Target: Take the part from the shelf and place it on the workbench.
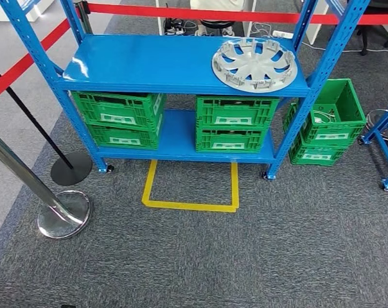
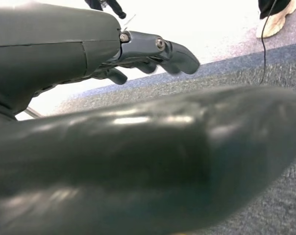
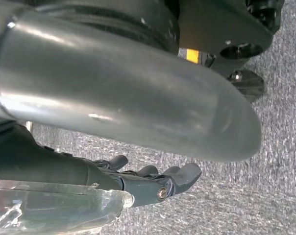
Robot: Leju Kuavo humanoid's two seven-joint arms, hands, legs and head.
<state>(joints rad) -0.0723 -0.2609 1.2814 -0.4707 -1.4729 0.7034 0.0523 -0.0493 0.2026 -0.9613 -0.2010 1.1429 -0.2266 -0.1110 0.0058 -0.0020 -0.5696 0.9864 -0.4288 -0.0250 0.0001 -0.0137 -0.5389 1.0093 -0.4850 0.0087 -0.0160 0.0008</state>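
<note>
A silver wheel cover point(image 1: 254, 64) lies flat on the right end of the blue shelf's point(image 1: 148, 64) top board in the head view. My left hand point(image 2: 146, 58) hangs over grey carpet in the left wrist view, fingers stretched out and apart, holding nothing. My right hand point(image 3: 154, 183) also hangs over the carpet in the right wrist view, its fingers extended with nothing in them. Both hands are far from the wheel cover.
Green crates point(image 1: 119, 119) point(image 1: 236, 122) fill the lower shelf board, and more green crates point(image 1: 327, 122) stand right of the shelf. A yellow floor outline point(image 1: 192, 204) lies before the shelf. Stanchion bases point(image 1: 63, 213) point(image 1: 72, 168) and red tape point(image 1: 22, 64) stand at left. Another blue rack point(image 1: 386, 141) stands at right.
</note>
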